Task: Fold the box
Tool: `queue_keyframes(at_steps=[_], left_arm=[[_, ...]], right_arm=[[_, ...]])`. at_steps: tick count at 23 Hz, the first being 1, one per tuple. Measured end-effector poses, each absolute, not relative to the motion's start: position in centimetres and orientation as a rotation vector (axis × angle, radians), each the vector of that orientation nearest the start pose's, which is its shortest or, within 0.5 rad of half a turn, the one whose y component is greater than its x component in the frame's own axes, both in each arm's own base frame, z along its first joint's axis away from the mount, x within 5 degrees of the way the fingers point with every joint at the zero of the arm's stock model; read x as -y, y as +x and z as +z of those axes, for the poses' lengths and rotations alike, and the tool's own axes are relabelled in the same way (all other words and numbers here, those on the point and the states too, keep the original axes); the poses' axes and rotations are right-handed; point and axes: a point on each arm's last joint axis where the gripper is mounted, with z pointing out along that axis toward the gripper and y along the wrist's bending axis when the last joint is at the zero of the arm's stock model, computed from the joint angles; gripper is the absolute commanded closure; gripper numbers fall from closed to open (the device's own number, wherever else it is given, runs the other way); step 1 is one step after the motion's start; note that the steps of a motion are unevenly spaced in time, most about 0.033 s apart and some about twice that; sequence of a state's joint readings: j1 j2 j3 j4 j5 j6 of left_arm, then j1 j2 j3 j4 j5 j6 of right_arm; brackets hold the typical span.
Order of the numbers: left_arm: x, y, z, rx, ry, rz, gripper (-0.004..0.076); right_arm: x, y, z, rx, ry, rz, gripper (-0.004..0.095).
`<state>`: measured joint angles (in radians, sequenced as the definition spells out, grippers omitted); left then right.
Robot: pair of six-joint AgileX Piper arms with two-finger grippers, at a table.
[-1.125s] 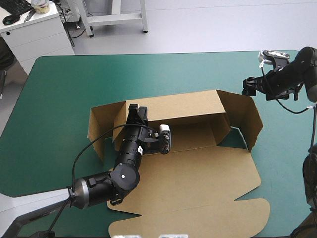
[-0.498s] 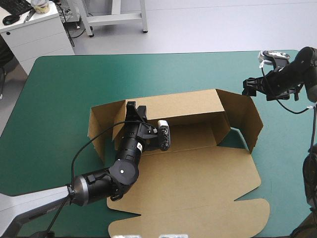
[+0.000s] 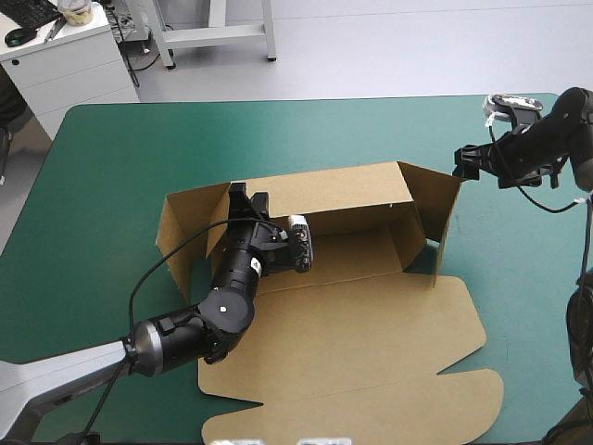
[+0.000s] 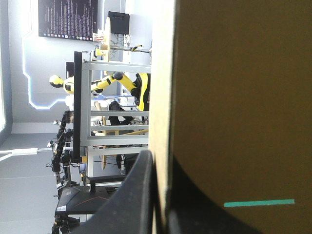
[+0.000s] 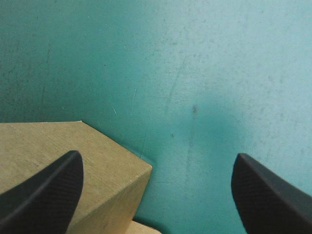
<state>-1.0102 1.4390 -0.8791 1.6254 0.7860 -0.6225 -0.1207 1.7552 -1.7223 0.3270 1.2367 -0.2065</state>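
**Brown cut-board box (image 3: 371, 334): light, stiff, take it by the wall edges**

Box sits mid-table on the teal-green cover (image 3: 278, 139). Back & side walls are up, lid panel flat toward the near edge. Matt board w/ sharp creases; prob. light, rigid across panels, hinging only at the scores, easily dented. left gripper (image 3: 246, 197) pinches the back wall's left end, board between its black fingers. right gripper (image 3: 460, 165) hovers by the right wall's top corner, fingers spread wide, touching nothing. Best hold: a thin wall edge near a crease.

- A lab or workshop.
- A white desk (image 3: 79, 65) with keyboard (image 3: 26, 11) and mouse (image 3: 17, 37) stands beside the surface (image 3: 278, 139).
- A white metal frame (image 3: 215, 33) stands on the grey floor (image 3: 389, 46).
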Motion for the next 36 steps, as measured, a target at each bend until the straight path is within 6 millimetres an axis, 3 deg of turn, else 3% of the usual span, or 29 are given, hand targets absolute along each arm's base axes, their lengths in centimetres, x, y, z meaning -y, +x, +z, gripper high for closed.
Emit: queue_keyframes(at_steps=[11, 15, 17, 20, 25, 36], left_arm=[[21.4, 21.0, 28.7, -1.412, 1.329, 0.784, 0.0734], [21.4, 21.0, 28.7, -1.411, 1.330, 0.785, 0.0734], [21.4, 21.0, 28.8, -1.408, 1.330, 0.786, 0.0734], [21.4, 21.1, 28.8, -1.400, 1.332, 0.790, 0.0734], [21.4, 21.1, 28.8, -1.399, 1.332, 0.790, 0.0734], [21.5, 21.1, 28.8, -1.396, 1.333, 0.792, 0.0734]], right_arm=[[1.3, 37.0, 34.7, -2.686, -0.061, 0.414, 0.0140], [0.9, 34.2, 34.2, -2.691, -0.101, 0.421, 0.0140], [0.5, 31.7, 35.0, -2.640, -0.137, 0.413, 0.0140], [0.1, 29.9, 34.4, -2.606, -0.182, 0.435, 0.0140], [-1.1, 27.8, 32.2, -2.542, -0.494, 0.510, 0.0140], [-1.5, 27.7, 31.9, -2.498, -0.551, 0.556, 0.0140]])
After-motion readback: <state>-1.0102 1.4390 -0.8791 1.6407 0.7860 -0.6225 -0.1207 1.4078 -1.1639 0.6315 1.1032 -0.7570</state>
